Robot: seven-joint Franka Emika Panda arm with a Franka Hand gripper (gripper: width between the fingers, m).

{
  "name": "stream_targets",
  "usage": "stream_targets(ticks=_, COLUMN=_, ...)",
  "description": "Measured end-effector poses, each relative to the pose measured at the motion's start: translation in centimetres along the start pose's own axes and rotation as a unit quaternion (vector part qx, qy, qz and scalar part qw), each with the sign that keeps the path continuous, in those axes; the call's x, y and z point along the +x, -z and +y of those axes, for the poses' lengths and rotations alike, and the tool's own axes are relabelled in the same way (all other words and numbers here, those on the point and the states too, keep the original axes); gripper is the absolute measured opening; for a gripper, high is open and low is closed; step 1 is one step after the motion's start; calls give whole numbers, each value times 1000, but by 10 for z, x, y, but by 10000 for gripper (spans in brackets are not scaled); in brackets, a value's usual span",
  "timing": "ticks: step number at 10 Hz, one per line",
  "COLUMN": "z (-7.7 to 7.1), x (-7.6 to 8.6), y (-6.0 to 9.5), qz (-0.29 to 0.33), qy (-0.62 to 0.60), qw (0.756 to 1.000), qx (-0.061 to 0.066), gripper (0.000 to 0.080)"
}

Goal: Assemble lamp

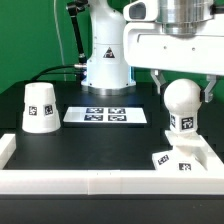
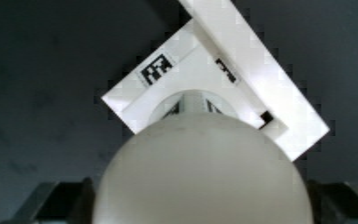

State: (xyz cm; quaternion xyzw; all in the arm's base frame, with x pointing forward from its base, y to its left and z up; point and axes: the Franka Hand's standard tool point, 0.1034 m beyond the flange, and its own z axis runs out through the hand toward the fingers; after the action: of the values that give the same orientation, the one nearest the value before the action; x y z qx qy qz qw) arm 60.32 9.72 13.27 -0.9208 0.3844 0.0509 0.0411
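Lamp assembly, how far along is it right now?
Done: the base lies flat on the exterior view's right, ready to take the bulb. In hand: the end effector grips the bulb upright, neck down, right over the base; I cannot tell whether the neck is seated. Left: the shade stands apart on the exterior view's left, not yet fitted.

The round white bulb (image 2: 202, 170) fills the foreground, its neck over the tagged flat base (image 2: 229, 62).
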Motion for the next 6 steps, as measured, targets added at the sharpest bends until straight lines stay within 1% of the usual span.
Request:
stream_targets(ticks=3, z=-1, x=-2, y=-1, qz=-11, qy=-121, qw=993, qx=7, gripper=577)
stream_targets(ticks=6, z=-5, x=-5, y=-1, qz=-21, qy=-217, qw=976, qx=12, gripper=577)
